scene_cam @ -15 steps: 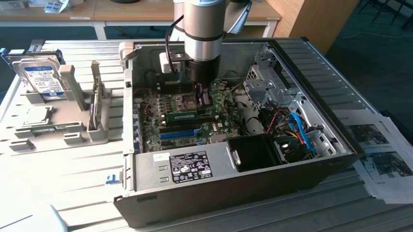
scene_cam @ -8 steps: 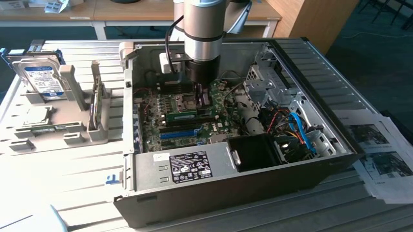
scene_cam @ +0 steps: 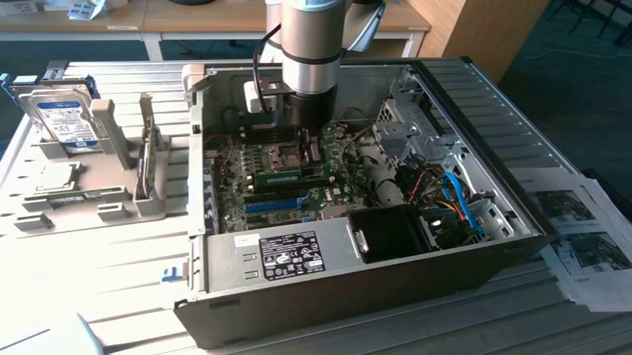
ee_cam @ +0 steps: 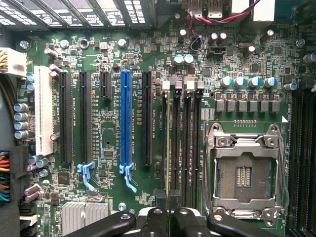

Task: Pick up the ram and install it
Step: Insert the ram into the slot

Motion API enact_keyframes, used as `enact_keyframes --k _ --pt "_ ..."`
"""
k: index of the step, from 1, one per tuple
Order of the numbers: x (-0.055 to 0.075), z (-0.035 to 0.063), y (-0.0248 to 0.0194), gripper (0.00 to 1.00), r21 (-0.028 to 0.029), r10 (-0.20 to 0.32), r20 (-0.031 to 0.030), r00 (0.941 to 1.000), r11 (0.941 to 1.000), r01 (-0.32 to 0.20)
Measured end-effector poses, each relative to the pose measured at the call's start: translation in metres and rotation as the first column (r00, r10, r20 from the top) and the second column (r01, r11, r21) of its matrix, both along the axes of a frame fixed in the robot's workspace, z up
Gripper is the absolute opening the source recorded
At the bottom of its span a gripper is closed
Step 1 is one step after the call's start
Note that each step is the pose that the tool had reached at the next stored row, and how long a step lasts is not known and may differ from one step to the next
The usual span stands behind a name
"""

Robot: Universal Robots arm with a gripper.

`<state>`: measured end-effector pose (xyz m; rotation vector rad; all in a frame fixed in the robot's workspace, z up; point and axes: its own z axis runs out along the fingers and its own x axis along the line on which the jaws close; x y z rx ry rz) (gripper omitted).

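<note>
**The ram is down among the slots: this looks like the putting-in step.**

The ram [scene_cam: 280, 177], a long thin green stick with a white sticker, stands on its edge on the green board inside the open grey metal computer box [scene_cam: 474, 111]. It runs the same way as the long black slots [ee_cam: 181, 143]. The black gripper [ee_cam: 168, 207] hangs just above it, fingers pinched almost together. I cannot tell if they hold the stick. I think the picking up is done. Getting it in calls for a straight, even push, lined up with one slot.
</note>
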<state>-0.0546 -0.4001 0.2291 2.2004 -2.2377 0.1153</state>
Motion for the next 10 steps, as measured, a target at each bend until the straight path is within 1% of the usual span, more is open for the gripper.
enact_keyframes --k 10 --pt "0.0 -0.001 0.0 0.12 0.0 0.0 0.0001 1.0 1.0 0.0"
